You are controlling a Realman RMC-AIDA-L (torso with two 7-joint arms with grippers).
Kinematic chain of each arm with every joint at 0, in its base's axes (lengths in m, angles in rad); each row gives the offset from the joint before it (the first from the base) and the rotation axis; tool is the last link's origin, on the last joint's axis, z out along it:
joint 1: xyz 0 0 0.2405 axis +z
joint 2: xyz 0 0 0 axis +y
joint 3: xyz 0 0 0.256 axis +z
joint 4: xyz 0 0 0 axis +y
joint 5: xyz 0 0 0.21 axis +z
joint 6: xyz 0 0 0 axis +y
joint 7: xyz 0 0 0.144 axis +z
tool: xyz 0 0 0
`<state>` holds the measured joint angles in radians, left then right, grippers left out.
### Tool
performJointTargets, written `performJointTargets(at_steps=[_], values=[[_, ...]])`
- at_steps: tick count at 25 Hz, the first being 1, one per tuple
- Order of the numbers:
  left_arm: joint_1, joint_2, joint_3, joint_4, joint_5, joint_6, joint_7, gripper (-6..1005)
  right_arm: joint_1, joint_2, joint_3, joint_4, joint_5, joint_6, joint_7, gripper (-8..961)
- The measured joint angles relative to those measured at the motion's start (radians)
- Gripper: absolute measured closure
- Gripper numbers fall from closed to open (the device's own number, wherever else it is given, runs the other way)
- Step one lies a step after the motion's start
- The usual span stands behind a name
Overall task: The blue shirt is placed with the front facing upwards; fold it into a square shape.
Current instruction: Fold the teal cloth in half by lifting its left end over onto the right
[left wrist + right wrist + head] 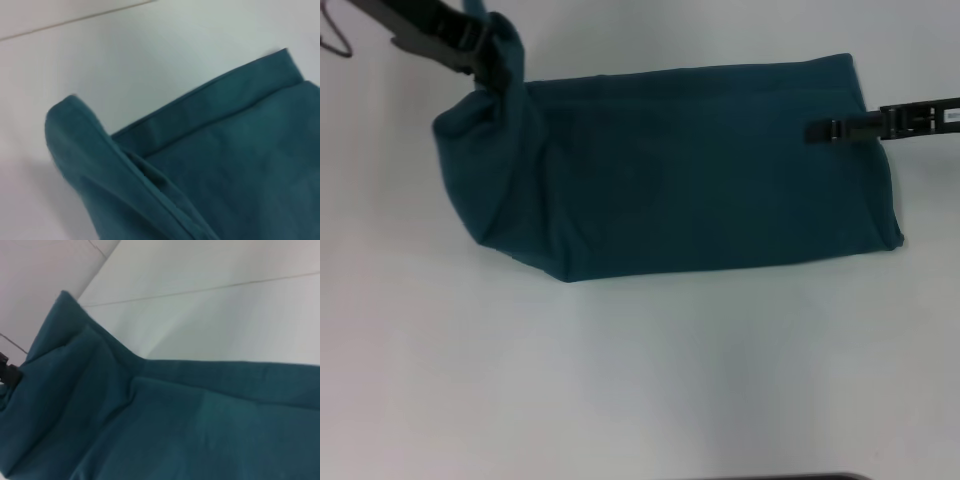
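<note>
The work surface is a plain white table [640, 380], matte and smooth, with thin seam lines visible only in the wrist views. The left gripper [492, 62] sits at the far left corner of the blue shirt [680, 170], its jaws clamped on a bunched fold of cloth that is lifted off the table and drapes down in a soft ridge. The right gripper [820, 131] lies low over the right end of the garment, its dark fingertips resting on the fabric just inside the edge; whether its jaws are together or apart cannot be told. The blue shirt is a dark teal cotton knit, folded into a long, roughly rectangular band that spans between both grippers, flat on the right and rumpled on the left. The left wrist view shows the doubled layers and a stitched hem [210, 95] running along the far edge, which the head view renders only faintly. The right wrist view shows the raised corner [60, 330] from the opposite end.
</note>
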<state>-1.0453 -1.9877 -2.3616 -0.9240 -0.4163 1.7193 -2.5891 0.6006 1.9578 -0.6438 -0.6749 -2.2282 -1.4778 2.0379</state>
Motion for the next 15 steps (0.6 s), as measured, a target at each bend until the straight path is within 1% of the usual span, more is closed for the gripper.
performJointTargets(at_steps=[2, 5, 7, 9, 11, 13, 15], values=[[-0.009, -0.005, 0.0, 0.003, 0.002, -0.008, -0.002, 972, 0.002, 0.021, 0.0, 0.0, 0.001, 0.027, -0.035, 37], [-0.016, -0.006, -0.003, 0.005, 0.0, -0.013, -0.004, 972, 0.005, 0.053, -0.001, -0.005, 0.001, 0.056, -0.089, 37], [-0.024, -0.006, -0.007, 0.006, -0.017, -0.021, -0.005, 972, 0.004, 0.067, 0.0, -0.009, 0.001, 0.063, -0.117, 37], [-0.03, -0.006, -0.006, 0.006, -0.05, -0.024, -0.008, 972, 0.003, 0.073, 0.002, -0.009, 0.002, 0.066, -0.13, 37], [-0.037, -0.007, -0.001, 0.005, -0.074, -0.027, -0.012, 972, 0.0, 0.073, 0.005, -0.006, 0.002, 0.076, -0.133, 38], [-0.046, -0.011, 0.002, 0.007, -0.091, -0.034, -0.013, 972, -0.005, 0.074, 0.006, -0.003, 0.002, 0.083, -0.138, 38], [-0.061, -0.021, 0.003, 0.008, -0.102, -0.04, -0.014, 972, -0.01, 0.079, 0.014, -0.003, 0.003, 0.085, -0.154, 38]])
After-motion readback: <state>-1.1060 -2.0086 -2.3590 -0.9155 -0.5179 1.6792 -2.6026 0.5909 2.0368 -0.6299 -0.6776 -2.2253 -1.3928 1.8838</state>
